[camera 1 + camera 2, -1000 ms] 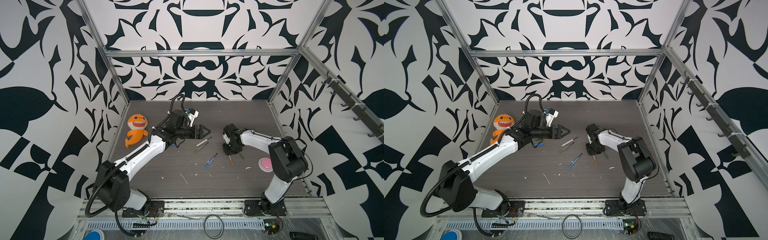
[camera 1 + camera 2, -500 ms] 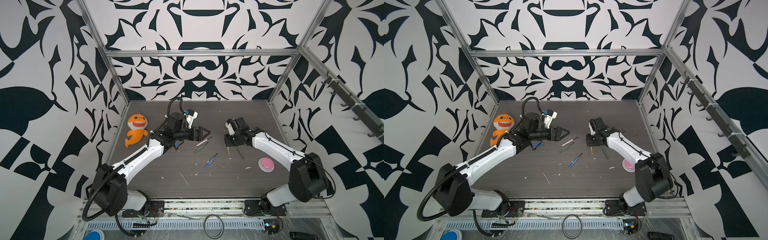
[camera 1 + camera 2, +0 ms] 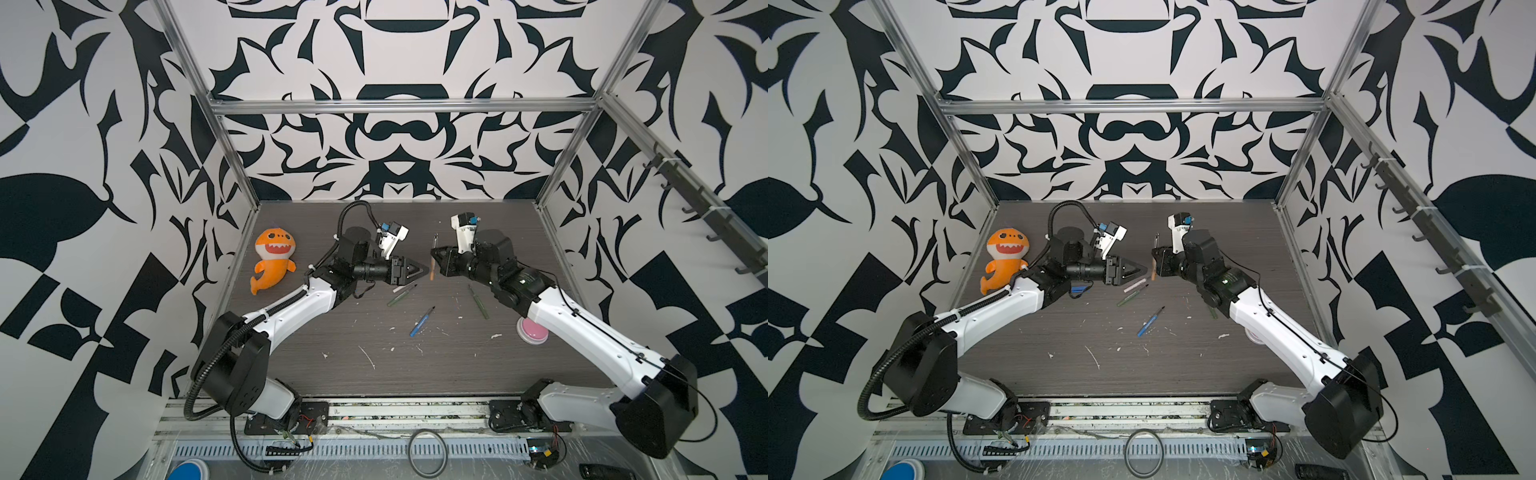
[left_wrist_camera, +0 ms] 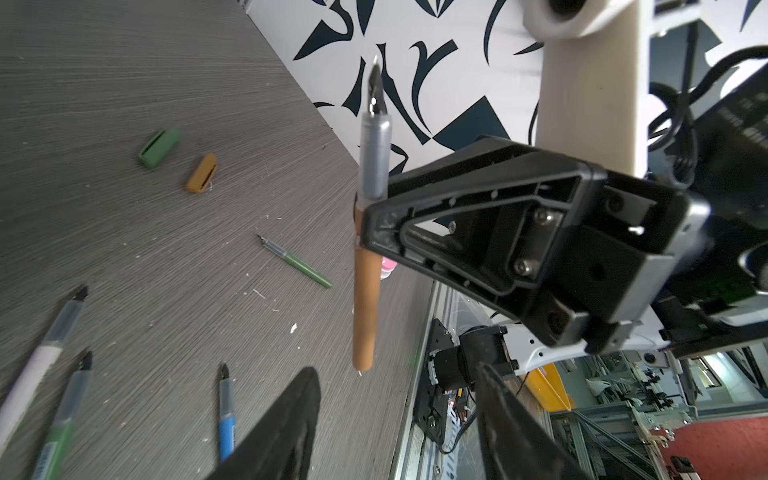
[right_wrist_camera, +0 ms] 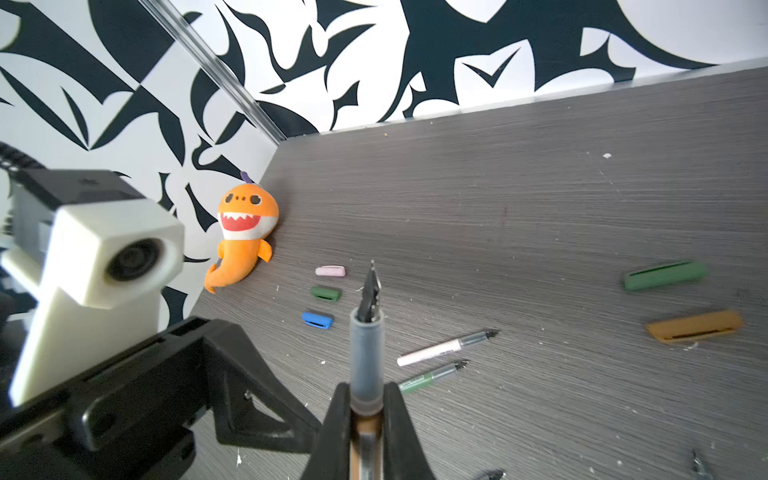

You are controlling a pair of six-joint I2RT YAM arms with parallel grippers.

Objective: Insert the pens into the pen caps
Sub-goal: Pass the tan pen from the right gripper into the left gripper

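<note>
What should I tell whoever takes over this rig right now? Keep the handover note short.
Right end effector: shut on the orange-brown pen, held off the table.
Left end effector: open, empty, facing that pen.
Lying on the table: white-pink pen, green pen, blue pen, second green pen.
Caps, all loose: pink cap, blue cap, orange cap, green cap, second green cap.
Done: no pen capped.
Left: all five.
</note>
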